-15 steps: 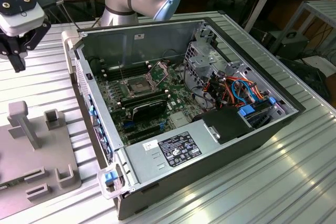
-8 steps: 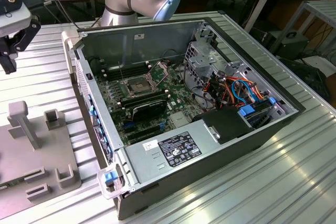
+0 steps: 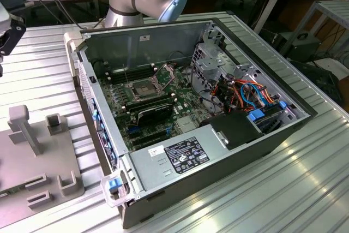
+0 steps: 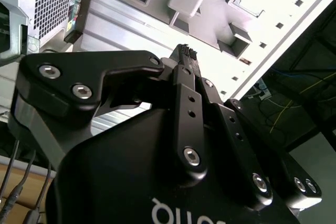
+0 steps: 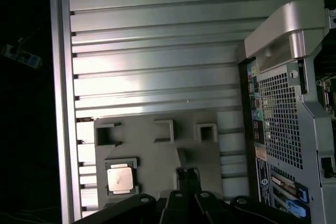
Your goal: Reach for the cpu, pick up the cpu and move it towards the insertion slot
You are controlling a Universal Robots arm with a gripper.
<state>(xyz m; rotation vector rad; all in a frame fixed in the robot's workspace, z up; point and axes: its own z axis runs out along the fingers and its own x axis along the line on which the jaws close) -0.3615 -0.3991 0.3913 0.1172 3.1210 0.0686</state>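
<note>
The cpu (image 5: pixel 120 177) is a small silvery square chip lying flat in a recess of a grey fixture plate (image 5: pixel 157 153), seen in the first wrist view. My gripper (image 5: pixel 187 176) hangs above that plate, off to one side of the cpu and apart from it. Its fingers (image 4: pixel 185 61) are pressed together with nothing between them. In the exterior view the insertion slot (image 3: pixel 143 89) lies on the motherboard inside the open computer case, its dark centre bare and its hinged retention plate (image 3: pixel 165 72) lifted. The arm's wrist (image 3: pixel 8 28) is at the exterior view's left edge.
The open computer case (image 3: pixel 218 151) stands on a ribbed metal table (image 3: pixel 305 189), with drive cage and coloured cables at the exterior view's right. The grey fixture (image 3: pixel 32 151) with upright pegs sits at the exterior view's left. The case's rear panel (image 5: pixel 283 119) stands close to the fixture.
</note>
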